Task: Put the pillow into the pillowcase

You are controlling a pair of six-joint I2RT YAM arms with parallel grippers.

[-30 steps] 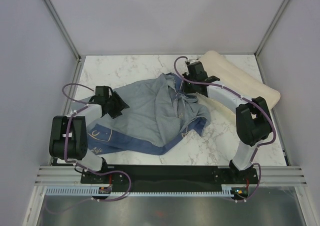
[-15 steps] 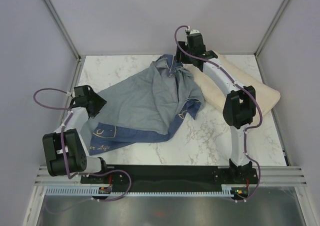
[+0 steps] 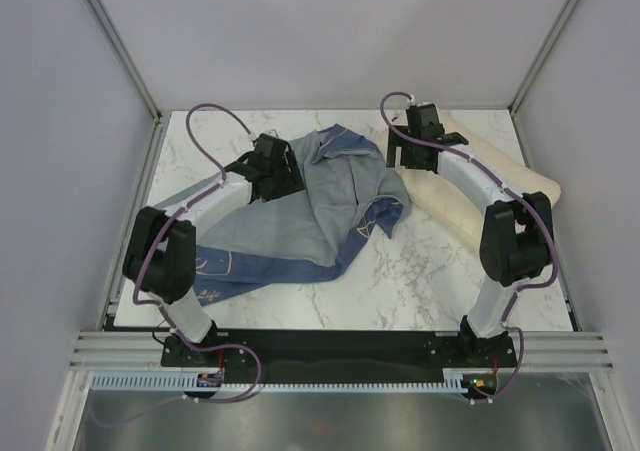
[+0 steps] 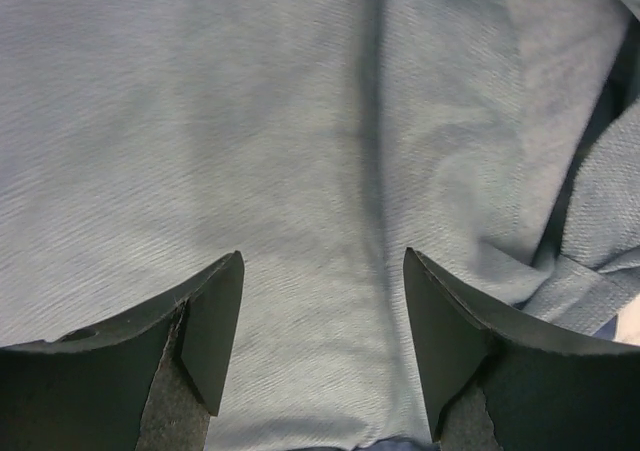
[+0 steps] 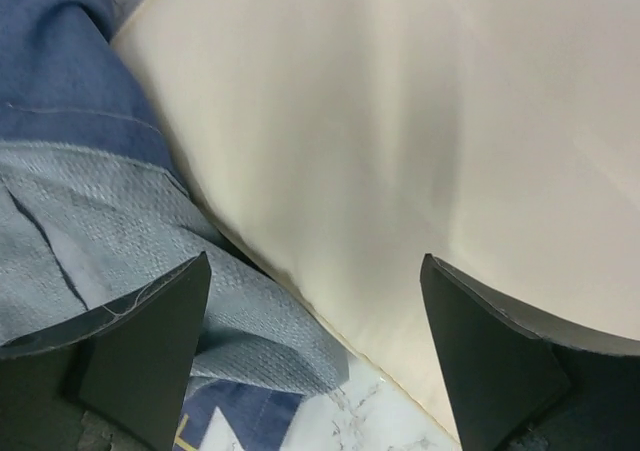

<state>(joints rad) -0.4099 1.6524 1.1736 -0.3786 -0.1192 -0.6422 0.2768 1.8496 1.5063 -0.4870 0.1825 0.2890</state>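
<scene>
**Both grippers spread: left over the pillowcase, right over the pillow**

The left gripper (image 4: pixel 322 263) has its fingers wide apart with nothing between them, poised over the pale grey-blue weave of the pillowcase (image 4: pixel 300 121). Whether the tips touch the cloth cannot be told. The right gripper (image 5: pixel 315 266) is likewise spread and holds nothing, its fingers framing the cream pillow (image 5: pixel 400 121).

In the top view, the pillowcase lies crumpled across the marble table (image 3: pixel 420 271). Its long axis runs from about 7 o'clock to 1 o'clock, with the bunched end at the far centre and a dark-blue band with yellow print along the near edge. The pillow sits at the table's 2 o'clock corner, its long axis pointing from 10 o'clock to 4 o'clock, and it is largely covered by the right arm.

The right wrist view shows what that arm hides from above: the pillow's 8 o'clock edge touches folds of the pillowcase, with a sliver of marble below. The left wrist view shows mostly cloth, with one long crease running toward 12 o'clock and more folds at the right.
</scene>
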